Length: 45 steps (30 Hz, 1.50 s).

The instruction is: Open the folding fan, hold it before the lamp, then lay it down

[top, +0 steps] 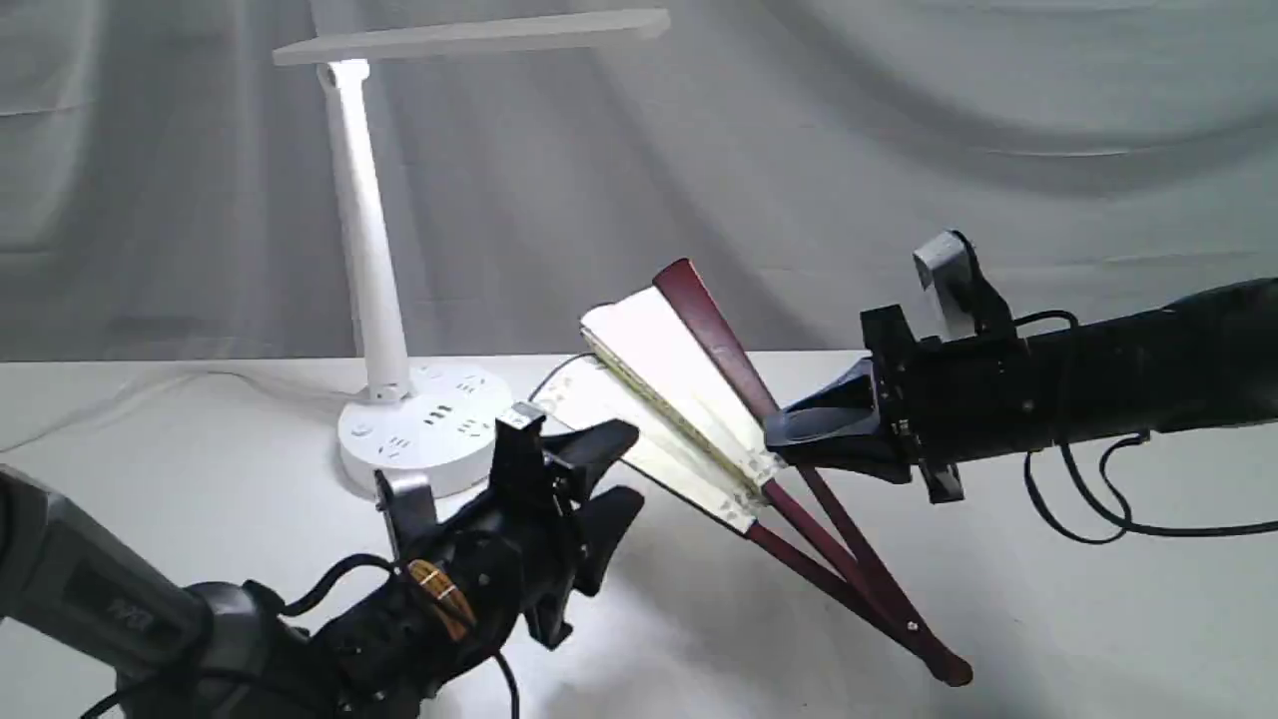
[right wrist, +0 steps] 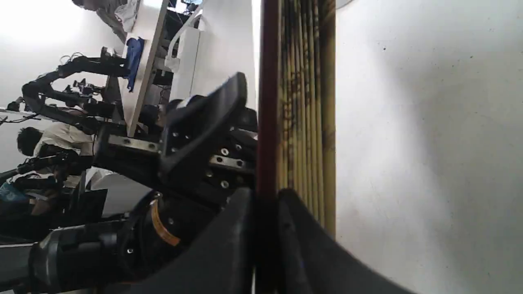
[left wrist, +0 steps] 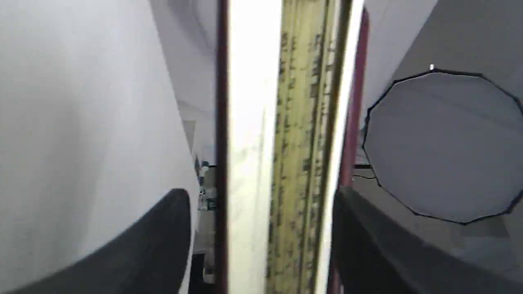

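The folding fan (top: pixel 679 389) is partly spread and stands tilted, its pivot end resting on the table and its cream leaf pointing up toward the lamp (top: pixel 369 260). My right gripper (top: pixel 784 439) is shut on the upper maroon guard, which in the right wrist view sits pinched between the fingers of that gripper (right wrist: pixel 265 220), beside the folded pleats of the fan (right wrist: pixel 306 102). My left gripper (top: pixel 614 477) is open at the leaf's lower edge. In the left wrist view the fan (left wrist: pixel 286 143) stands between the wide-apart fingers of that gripper (left wrist: pixel 261 228); I cannot tell whether they touch it.
The lamp's round socket base (top: pixel 424 424) stands on the white table (top: pixel 1098 619) just behind my left gripper. A black cable (top: pixel 1088 499) hangs from the right arm. A grey cloth backdrop (top: pixel 899 150) closes the rear. A round light diffuser (left wrist: pixel 445 143) shows in the left wrist view.
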### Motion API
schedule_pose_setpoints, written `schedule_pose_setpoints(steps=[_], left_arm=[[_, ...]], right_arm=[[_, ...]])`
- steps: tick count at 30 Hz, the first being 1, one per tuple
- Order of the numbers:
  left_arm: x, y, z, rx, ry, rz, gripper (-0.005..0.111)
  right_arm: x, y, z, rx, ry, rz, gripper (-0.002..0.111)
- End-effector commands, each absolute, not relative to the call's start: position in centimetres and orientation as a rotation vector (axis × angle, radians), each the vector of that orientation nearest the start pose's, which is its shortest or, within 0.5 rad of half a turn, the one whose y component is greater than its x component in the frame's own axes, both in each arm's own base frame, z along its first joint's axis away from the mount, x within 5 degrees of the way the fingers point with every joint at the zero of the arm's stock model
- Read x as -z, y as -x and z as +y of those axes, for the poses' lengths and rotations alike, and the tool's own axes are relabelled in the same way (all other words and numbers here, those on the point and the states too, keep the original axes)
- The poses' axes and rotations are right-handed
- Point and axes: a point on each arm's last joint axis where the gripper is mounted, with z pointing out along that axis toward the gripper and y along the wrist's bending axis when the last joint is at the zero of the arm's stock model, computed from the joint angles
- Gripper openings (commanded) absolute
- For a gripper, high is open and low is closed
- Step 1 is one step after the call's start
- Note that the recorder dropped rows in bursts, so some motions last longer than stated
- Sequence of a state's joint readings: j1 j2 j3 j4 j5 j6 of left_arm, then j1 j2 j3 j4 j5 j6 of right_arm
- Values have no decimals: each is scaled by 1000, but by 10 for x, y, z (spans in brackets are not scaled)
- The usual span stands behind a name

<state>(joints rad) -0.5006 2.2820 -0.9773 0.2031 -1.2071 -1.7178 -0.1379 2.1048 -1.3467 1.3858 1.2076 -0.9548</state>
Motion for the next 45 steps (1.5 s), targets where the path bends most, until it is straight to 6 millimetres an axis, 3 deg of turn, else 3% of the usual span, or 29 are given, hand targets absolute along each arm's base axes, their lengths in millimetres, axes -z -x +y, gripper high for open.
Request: schedule_pose_setpoints(steps=[1, 11, 17, 20, 28, 35, 39, 45], left_arm=[[-92, -361, -213, 1762, 895, 1623, 52], [-95, -369, -219, 1777, 859, 1626, 52], [-88, -369, -221, 1723, 873, 1712, 52], [-87, -368, -221, 1721, 871, 1722, 45], [-87, -368, -221, 1720, 876, 1719, 15], [-87, -368, -221, 1718, 874, 1719, 15], [-87, -368, -221, 1716, 870, 1720, 1], [-94, -368, -221, 1766, 817, 1655, 0]], right_arm=[[-184, -411, 28, -1521, 49, 2279, 0], [-184, -411, 28, -1519, 54, 2277, 0], [-185, -411, 28, -1527, 41, 2263, 0], [-186, -412, 28, -1530, 36, 2258, 0], [-186, -412, 28, -1530, 36, 2258, 0], [-186, -412, 28, -1530, 36, 2258, 0], [-186, -412, 28, -1530, 36, 2258, 0], [-186, -412, 28, -1532, 31, 2260, 0]])
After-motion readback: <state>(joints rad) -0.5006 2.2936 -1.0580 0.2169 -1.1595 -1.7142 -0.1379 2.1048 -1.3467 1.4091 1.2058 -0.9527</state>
